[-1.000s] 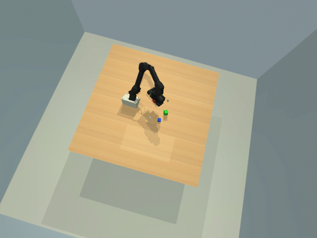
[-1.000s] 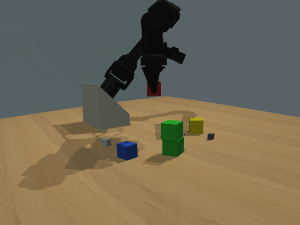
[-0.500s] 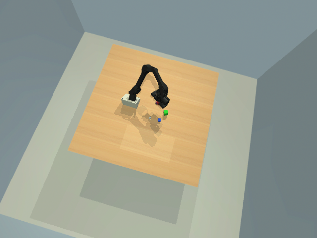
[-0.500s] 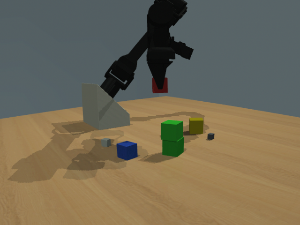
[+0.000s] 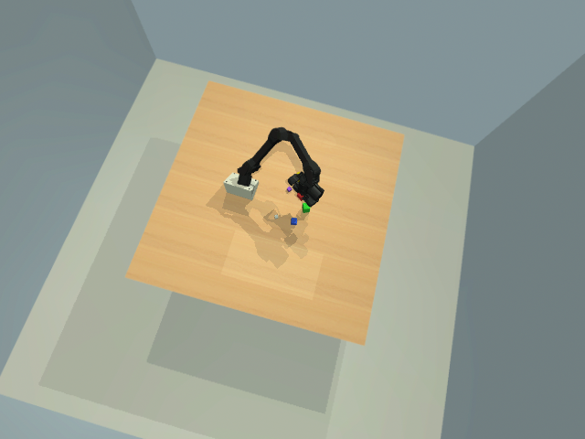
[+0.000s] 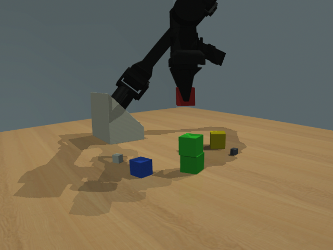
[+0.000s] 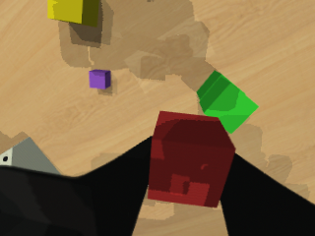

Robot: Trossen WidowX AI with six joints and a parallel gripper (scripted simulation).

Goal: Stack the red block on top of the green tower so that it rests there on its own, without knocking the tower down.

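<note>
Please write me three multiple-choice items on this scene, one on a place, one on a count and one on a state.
1. Where is the red block?
A. On the table beside the blue block
B. In the air, held in the end effector
C. Resting on top of the green tower

2. How many green blocks make up the green tower?
A. One
B. Two
C. Four

3. What is the state of the end effector?
A. Shut on the red block
B. Wide open with nothing in it
C. Shut on the yellow block

Answers:
1. B, since the exterior view shows the red block well above the table between the fingers, higher than the tower's top.
2. B, since two green blocks stand one on the other.
3. A, since in the wrist view the dark fingers press both sides of the red block, while the yellow block sits on the table.
</note>
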